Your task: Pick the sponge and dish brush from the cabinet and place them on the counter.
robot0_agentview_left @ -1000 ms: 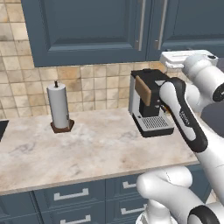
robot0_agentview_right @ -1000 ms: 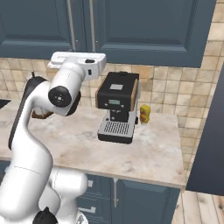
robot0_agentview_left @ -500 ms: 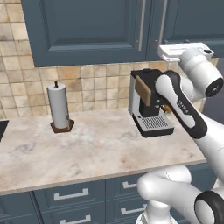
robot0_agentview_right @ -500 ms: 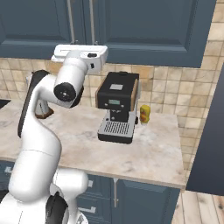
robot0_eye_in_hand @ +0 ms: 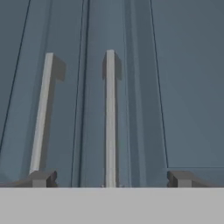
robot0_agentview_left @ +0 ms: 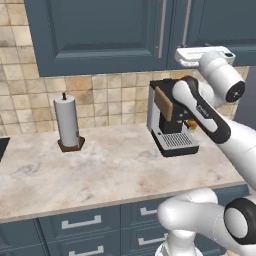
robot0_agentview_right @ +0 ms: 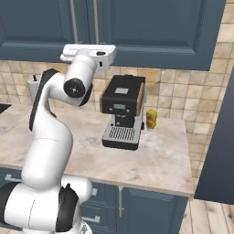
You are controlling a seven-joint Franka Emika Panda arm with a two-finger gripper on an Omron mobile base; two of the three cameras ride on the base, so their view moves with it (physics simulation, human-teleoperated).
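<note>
1. Fingers (robot0_eye_in_hand: pixel 43 178) stand spread wide and empty in the hand view, either side of the right-hand long silver bar handle (robot0_eye_in_hand: pixel 110 118) on the closed dark blue-grey panelled cabinet (robot0_eye_in_hand: pixel 188 87).
2. Left base view: white gripper (robot0_agentview_left: pixel 200 56) is raised level at the cabinet's lower edge. Sponge and brush presumably lie behind the doors.
3. Right base view: handle (robot0_agentview_right: pixel 95 20) looks rigid and smooth; grasp it mid-bar. Beige marble counter (robot0_agentview_right: pixel 169 155) lies below.

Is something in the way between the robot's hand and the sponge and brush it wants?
Yes. The cabinet doors are shut, so the sponge and dish brush are hidden behind them. The open gripper faces the two silver handles, its fingertips either side of the right-hand one. A door must open first.
</note>
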